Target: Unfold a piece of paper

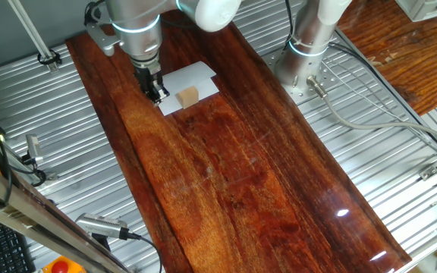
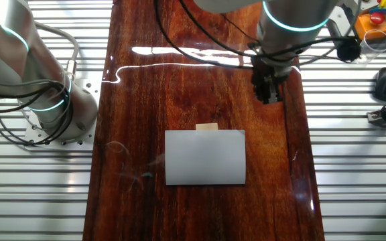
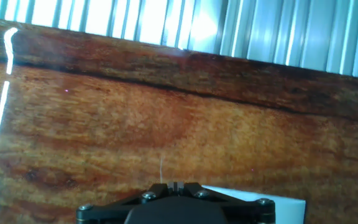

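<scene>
The white piece of paper point(image 1: 196, 78) lies folded on the dark wooden board point(image 1: 234, 174), one flap raised. It also shows in the other fixed view point(image 2: 205, 157). A small tan wooden block point(image 1: 188, 96) stands at its edge and shows in the other fixed view too point(image 2: 206, 126). My gripper point(image 1: 156, 92) hangs just off the paper's corner, low over the board, and looks clear of the sheet in the other fixed view point(image 2: 268, 94). In the hand view the jaws point(image 3: 174, 185) stand together with nothing between them, and a corner of the paper point(image 3: 272, 202) shows at the lower right.
A second robot base point(image 1: 303, 61) stands on the ribbed metal table point(image 1: 67, 114) beside the board, with cables trailing from it. Tools and a red button box point(image 2: 374, 17) lie along the table's far side.
</scene>
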Robot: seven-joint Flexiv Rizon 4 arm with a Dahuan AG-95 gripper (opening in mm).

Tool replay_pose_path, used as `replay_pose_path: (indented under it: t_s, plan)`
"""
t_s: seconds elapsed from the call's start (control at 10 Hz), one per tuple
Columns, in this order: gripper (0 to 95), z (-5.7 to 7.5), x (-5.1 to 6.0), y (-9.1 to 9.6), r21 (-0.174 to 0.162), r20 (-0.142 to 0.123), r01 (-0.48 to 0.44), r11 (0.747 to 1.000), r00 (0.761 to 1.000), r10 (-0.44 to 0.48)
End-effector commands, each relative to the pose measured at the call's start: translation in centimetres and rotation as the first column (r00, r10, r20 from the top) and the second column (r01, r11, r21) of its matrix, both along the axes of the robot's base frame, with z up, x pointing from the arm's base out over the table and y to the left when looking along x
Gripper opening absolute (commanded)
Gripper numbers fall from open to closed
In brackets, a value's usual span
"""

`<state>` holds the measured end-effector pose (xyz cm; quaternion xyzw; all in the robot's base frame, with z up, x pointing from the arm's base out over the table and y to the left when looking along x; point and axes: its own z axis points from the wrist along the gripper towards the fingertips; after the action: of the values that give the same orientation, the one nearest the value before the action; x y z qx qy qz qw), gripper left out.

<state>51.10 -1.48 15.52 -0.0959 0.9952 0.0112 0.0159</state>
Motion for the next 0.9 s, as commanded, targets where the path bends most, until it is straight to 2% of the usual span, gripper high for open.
replay_pose_path:
  t_s: [0.1, 0.4, 0.9]
  plan:
    - [0.0, -0.14, 0.25, -0.01, 0.0, 0.001, -0.048, 0.999, 0.999, 0.048]
    - [0.0, -0.14, 0.25, -0.01, 0.008, 0.014, -0.098, 0.995, 0.995, 0.097]
    - [0.0, -0.14, 0.25, -0.01, 0.002, 0.009, -0.133, 0.991, 0.991, 0.133]
